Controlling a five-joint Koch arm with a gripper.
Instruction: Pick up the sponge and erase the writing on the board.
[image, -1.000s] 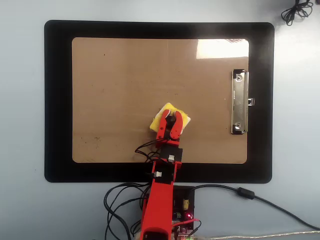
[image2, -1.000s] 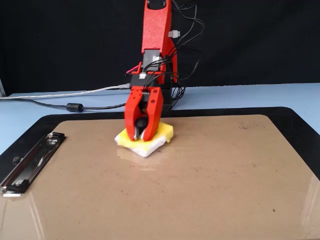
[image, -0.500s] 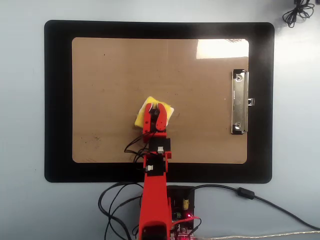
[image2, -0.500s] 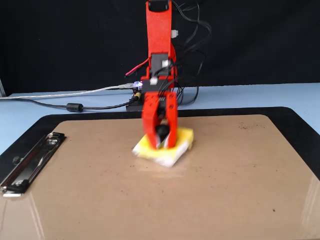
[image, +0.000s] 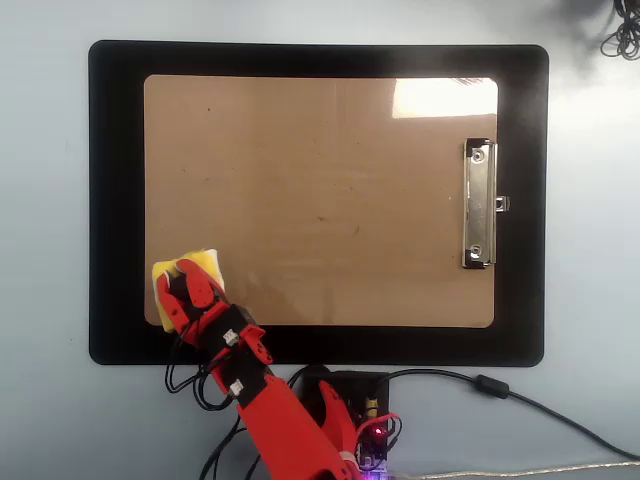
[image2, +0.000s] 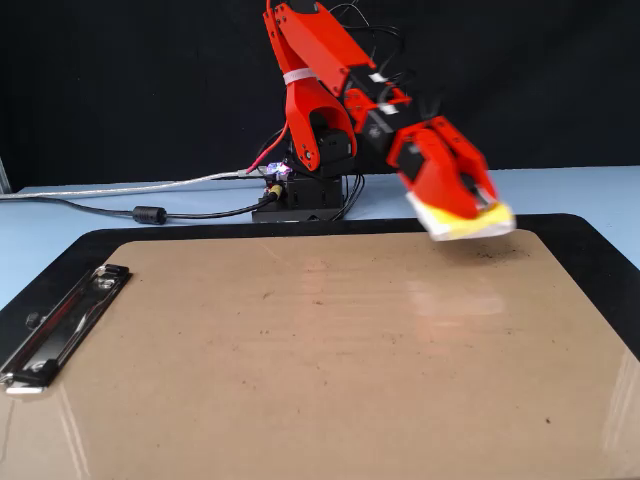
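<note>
Sponge (image2: 470, 222), yellow, sits clamped in my red gripper (image2: 462, 205), lifted above the brown clipboard's (image2: 300, 370) corner.

A pale blue counter (image: 45, 200) spreads under my workspace, a large black mat (image: 115, 200) lying flat on it. Behind me hangs a black backdrop (image2: 120, 80). A bright light glares off the brown surface

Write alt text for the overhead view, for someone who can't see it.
A red robot arm's gripper holds a yellow sponge at the lower left corner of a brown clipboard, which shows no legible writing. The clipboard lies on a black mat, its silver clip at the right.
</note>
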